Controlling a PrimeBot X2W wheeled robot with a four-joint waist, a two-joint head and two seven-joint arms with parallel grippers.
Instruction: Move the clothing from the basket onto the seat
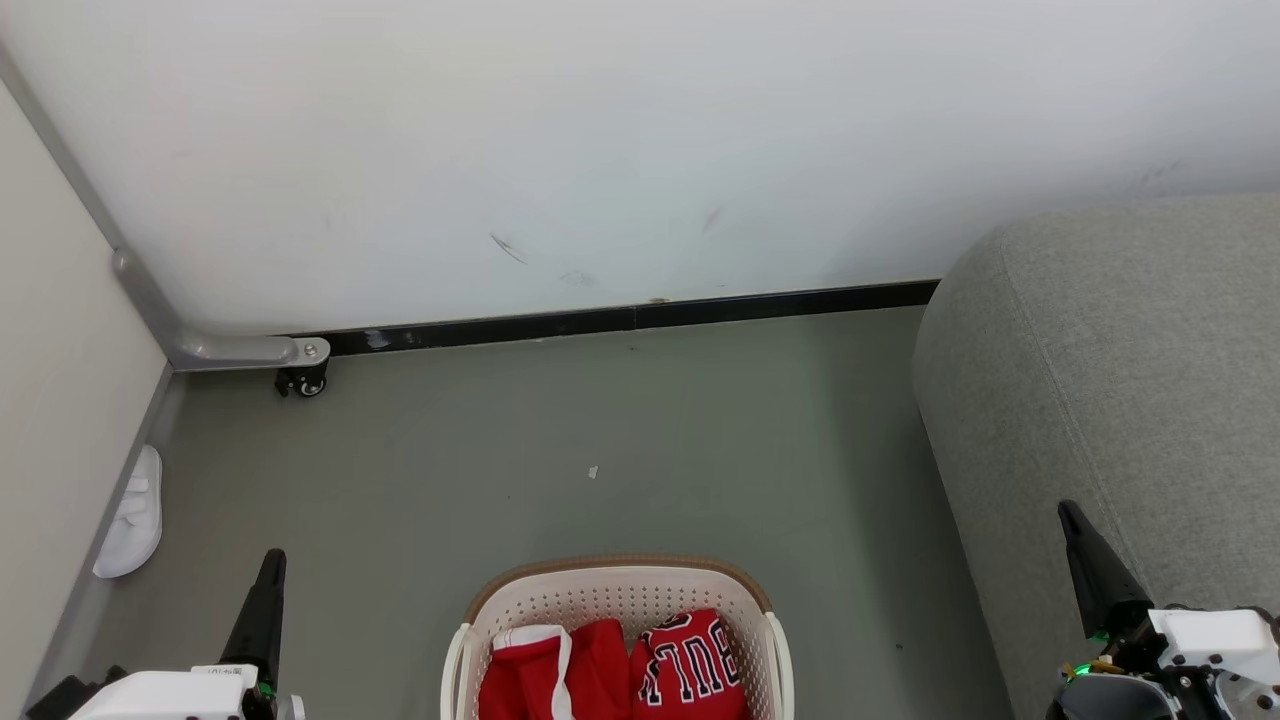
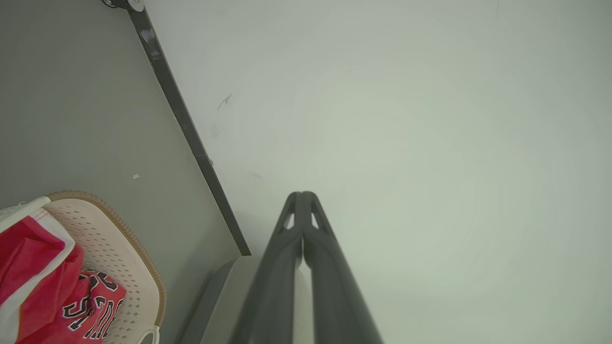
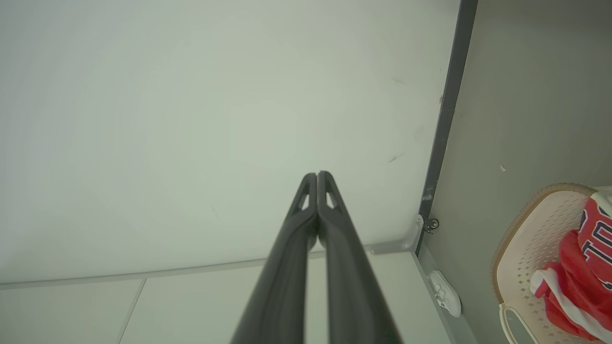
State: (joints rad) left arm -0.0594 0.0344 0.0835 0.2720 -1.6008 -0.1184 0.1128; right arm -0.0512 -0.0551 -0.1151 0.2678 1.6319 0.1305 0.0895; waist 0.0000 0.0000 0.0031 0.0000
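Task status: not started, judging by the layout. Both garments lie inside the laundry basket [image 1: 600, 598] at the bottom centre of the head view. The red shorts [image 1: 545, 675] with white trim are on the left and the red jersey [image 1: 690, 665] with "BULLS" lettering is on the right, the two touching. The grey seat [image 1: 1130, 380] occupies the right side of the frame, near the basket across a strip of floor [image 1: 600, 440]. No garment lies on its visible part. The left gripper [image 1: 271, 568] at lower left and the right gripper [image 1: 1072, 525] at lower right both have their fingers pressed together and hold nothing. Outstanding: grasp each garment, lift it clear of the basket, place it on the seat
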